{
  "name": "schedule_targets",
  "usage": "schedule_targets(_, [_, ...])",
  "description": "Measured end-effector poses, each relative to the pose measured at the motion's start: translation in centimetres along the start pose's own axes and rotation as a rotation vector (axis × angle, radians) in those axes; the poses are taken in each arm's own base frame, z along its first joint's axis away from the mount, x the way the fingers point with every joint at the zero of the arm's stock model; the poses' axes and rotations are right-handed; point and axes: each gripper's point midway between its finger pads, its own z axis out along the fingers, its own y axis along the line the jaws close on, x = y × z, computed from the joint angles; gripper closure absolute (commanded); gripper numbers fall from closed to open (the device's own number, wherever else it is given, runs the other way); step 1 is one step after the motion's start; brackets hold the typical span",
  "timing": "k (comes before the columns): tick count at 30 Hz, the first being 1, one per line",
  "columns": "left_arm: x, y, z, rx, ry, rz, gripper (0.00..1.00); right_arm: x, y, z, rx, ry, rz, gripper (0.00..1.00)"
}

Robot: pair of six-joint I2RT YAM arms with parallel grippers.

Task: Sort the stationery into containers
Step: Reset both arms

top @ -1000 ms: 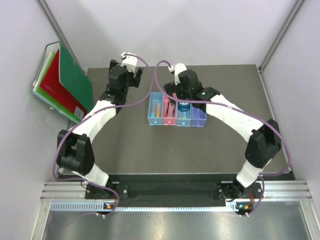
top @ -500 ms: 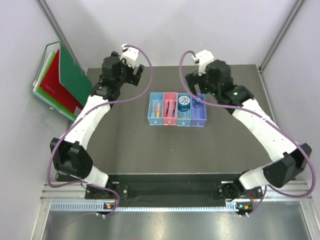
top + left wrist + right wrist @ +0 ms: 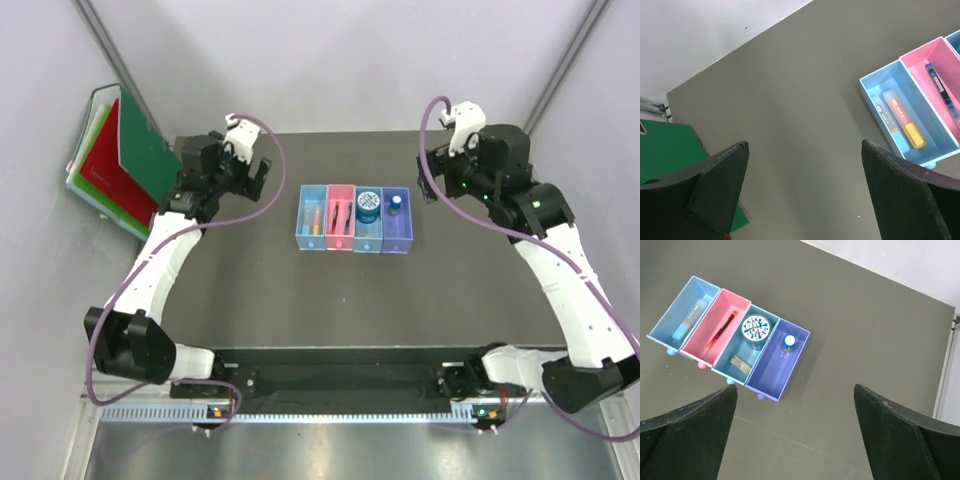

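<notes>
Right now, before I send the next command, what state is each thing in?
Left pincer, open, empty.
Right pincer, open, empty.
Light blue bin, holds two sticks.
Pink bin, holds two pens.
Blue bin, holds round tin and eraser.
Violet bin, holds capped bottle, upright.
Folders, stacked at the left wall.

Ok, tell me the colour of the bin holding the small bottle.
Violet-blue; the bin with the bottle shows best from the right wrist.
</notes>
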Motion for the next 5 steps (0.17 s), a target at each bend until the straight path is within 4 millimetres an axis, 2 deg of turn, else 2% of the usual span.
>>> schedule_targets(5, [0.07, -0.13, 0.01, 0.005, 0.000, -0.001, 0.01, -0.28, 0.04, -0.89, -0.009, -0.023, 0.000, 0.00])
